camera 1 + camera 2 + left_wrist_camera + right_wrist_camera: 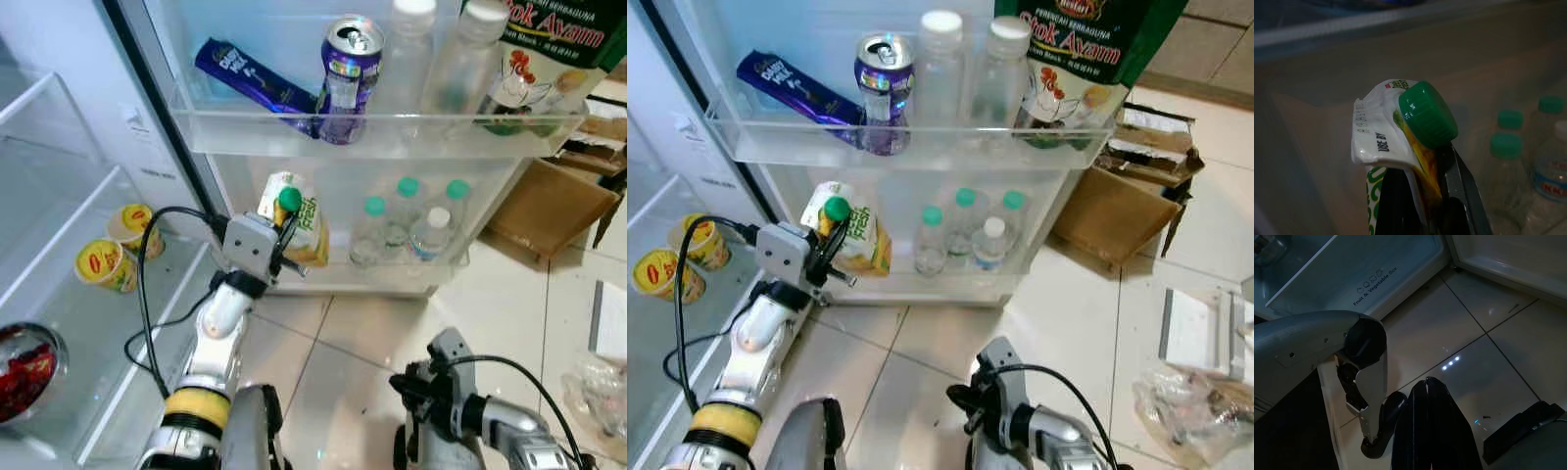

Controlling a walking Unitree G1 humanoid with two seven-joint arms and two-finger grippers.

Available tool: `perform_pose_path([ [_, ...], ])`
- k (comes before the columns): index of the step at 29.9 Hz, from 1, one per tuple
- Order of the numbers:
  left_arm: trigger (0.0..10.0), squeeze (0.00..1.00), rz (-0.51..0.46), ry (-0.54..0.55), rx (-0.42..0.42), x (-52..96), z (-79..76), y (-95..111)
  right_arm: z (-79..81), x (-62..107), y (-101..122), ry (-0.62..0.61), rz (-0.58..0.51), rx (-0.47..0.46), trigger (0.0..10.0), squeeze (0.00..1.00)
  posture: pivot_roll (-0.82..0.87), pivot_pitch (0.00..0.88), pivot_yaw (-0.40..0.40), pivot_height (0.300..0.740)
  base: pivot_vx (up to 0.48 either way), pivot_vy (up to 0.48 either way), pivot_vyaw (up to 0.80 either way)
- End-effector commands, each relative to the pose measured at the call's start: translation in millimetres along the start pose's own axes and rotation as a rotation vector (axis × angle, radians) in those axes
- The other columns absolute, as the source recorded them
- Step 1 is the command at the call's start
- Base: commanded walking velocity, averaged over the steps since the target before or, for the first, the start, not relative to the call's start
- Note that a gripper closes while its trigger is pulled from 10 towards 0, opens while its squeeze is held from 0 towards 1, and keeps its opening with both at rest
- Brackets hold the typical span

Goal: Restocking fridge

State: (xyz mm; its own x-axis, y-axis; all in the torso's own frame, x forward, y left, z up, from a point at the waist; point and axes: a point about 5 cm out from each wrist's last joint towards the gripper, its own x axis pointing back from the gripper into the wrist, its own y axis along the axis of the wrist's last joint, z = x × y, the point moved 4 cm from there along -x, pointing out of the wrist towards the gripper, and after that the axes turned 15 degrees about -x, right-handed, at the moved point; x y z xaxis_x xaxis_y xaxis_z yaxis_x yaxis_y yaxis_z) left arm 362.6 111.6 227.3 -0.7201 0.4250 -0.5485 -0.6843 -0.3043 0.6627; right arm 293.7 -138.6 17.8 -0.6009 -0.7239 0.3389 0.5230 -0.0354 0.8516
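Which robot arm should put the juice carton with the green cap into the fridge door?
Left. The left gripper is already shut on the juice carton right at the lower door shelf, beside the water bottles. The right gripper hangs low over the floor tiles, holding nothing.

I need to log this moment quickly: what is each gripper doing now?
Left gripper: shut on the juice carton at the lower door shelf.
Right gripper: shut, holding nothing, low over the floor.
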Motion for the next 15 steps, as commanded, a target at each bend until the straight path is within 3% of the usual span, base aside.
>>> perform_pose_path([
  [1, 10.0, 0.00, -0.049, 0.005, -0.007, -4.5, -1.8, 8.0, 3.4, 4.3, -20.5, 0.001, 0.052, -0.053, 10.0, 0.00, -0.17, 0.446, -0.006, 0.555, 0.000, 0.000, 0.00],
  [7, 10.0, 0.00, -0.088, -0.019, -0.074, -11.1, 0.7, 15.2, 6.4, 5.1, -17.5, 0.003, 0.040, -0.057, 10.0, 0.00, -0.16, 0.451, 0.000, 0.555, 0.000, 0.000, 0.00],
  [10, 10.0, 0.00, -0.072, -0.049, -0.139, -6.3, 1.2, 9.6, 10.4, 6.1, -16.3, 0.009, 0.033, -0.064, 10.0, 0.00, -0.16, 0.456, 0.002, 0.555, 0.000, 0.000, 0.00],
  [15, 10.0, 0.00, -0.028, -0.074, -0.172, 1.1, -0.9, -2.3, 13.9, 7.1, -13.7, 0.013, 0.029, -0.067, 10.0, 0.00, -0.16, 0.458, 0.002, 0.555, 0.000, 0.000, 0.00],
])
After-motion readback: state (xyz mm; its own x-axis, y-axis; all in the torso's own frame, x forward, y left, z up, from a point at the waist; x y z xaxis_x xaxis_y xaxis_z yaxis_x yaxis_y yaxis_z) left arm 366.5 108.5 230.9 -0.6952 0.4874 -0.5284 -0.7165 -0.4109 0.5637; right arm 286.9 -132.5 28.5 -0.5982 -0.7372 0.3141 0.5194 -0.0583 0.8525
